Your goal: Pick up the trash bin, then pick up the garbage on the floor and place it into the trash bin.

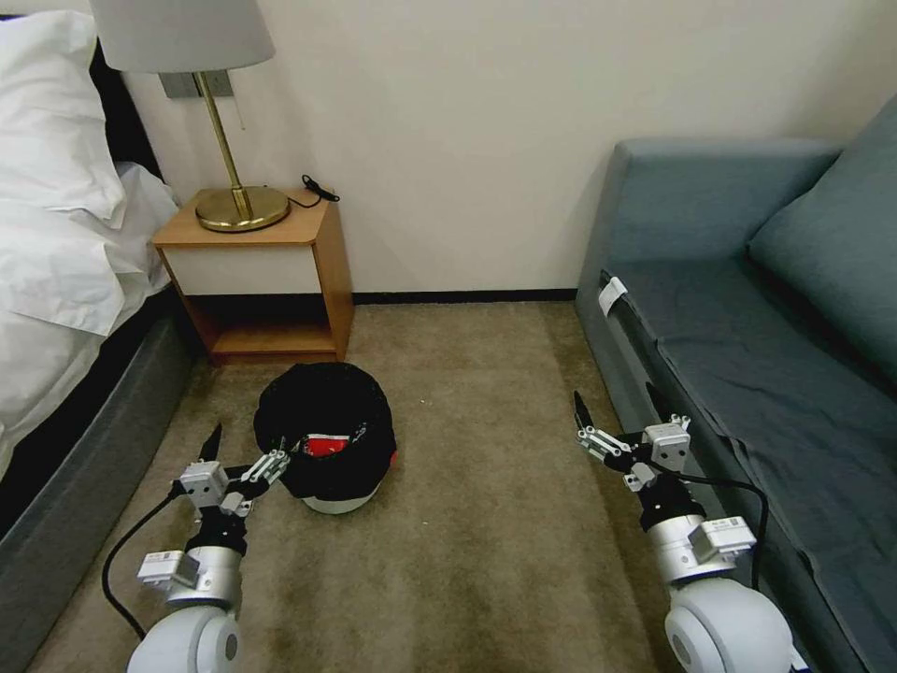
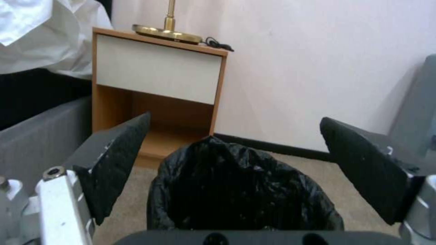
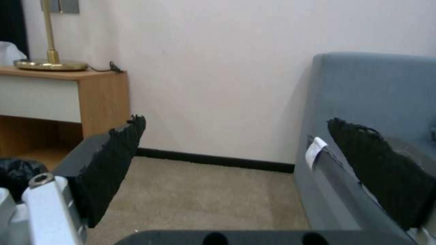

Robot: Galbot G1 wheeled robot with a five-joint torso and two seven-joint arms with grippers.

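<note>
Left gripper (image 1: pixel 245 449) spread wide beside the small round white bin's black-bagged rim (image 1: pixel 322 439), right gripper (image 1: pixel 617 416) wide near grey sofa edge (image 1: pixel 626 374), open tan carpet (image 1: pixel 486 523) between

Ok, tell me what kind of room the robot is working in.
Most likely a bedroom, perhaps a hotel room: a bed with white linen beside a wooden nightstand carrying a brass lamp, a blue-grey sofa opposite, and carpet between them.

The crinkly black bag draped over the small round white trash bin (image 1: pixel 325 439) hides most of what's inside; there's a red-and-white crumpled scrap (image 1: pixel 326 443) poking out. The white lampshade (image 1: pixel 182 33) is cut off at upper left.
</note>
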